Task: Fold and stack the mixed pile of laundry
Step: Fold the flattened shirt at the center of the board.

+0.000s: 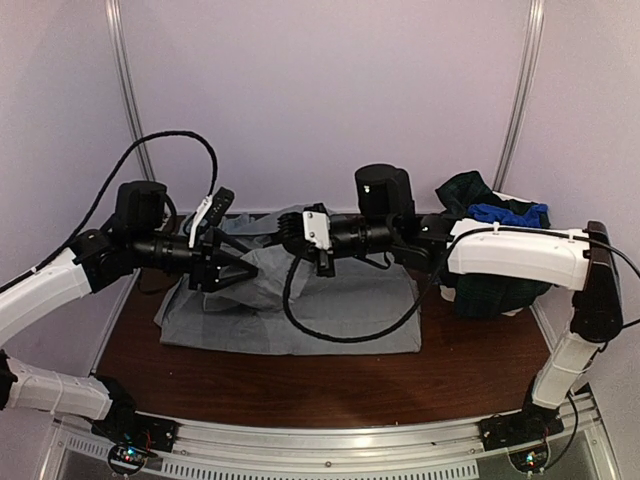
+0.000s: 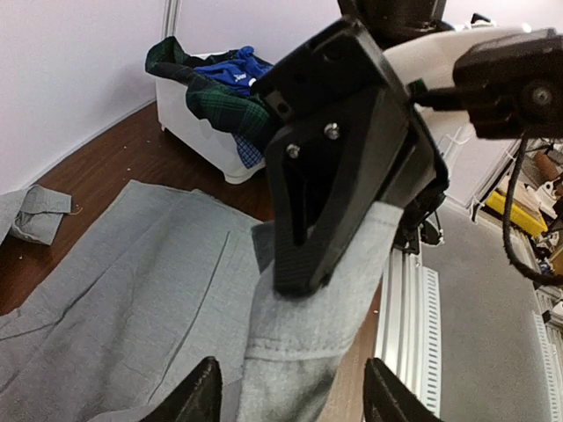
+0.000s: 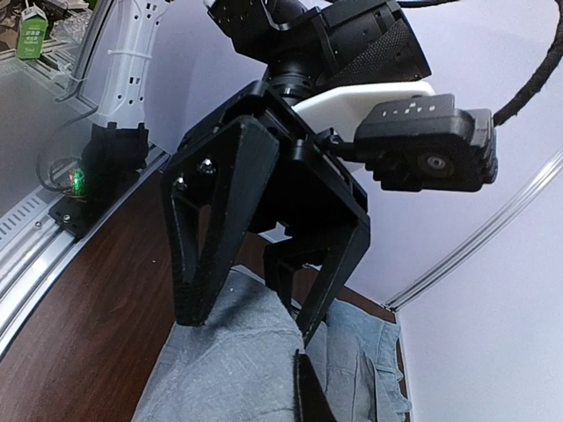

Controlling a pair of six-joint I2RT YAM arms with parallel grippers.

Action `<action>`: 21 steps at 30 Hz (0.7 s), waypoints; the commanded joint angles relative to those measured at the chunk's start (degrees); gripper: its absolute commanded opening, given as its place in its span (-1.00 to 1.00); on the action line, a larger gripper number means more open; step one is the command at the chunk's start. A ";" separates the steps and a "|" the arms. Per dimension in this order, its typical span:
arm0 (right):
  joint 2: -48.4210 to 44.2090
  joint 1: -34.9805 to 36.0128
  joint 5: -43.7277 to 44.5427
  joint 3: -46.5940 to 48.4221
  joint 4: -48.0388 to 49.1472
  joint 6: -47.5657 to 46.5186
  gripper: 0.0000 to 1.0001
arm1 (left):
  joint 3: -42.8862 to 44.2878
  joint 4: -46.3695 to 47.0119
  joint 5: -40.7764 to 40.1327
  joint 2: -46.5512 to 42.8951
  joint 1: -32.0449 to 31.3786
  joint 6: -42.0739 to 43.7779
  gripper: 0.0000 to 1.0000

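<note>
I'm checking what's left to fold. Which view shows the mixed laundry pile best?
Left wrist view: the mixed laundry pile sits plainly in its white bin. Top external shows it partly hidden behind the right arm; right wrist view doesn't show it.

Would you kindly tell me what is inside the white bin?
The mixed laundry pile: dark plaid pieces with a bright blue garment on top, spilling over the white bin. Anything deeper is covered.
</note>
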 commanded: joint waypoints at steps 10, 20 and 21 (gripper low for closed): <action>-3.66 0.40 11.28 -0.21 1.06 5.77 -0.03 | -1.15 2.22 -4.00 -2.78 0.16 3.84 -1.00; -5.22 -10.59 -1.05 4.06 -12.14 40.01 0.30 | -5.32 5.87 -20.69 -9.12 -1.35 16.21 -1.00; -4.75 -10.62 -3.45 4.28 -12.37 42.60 0.34 | -5.59 5.88 -22.02 -9.41 -1.81 17.40 -1.00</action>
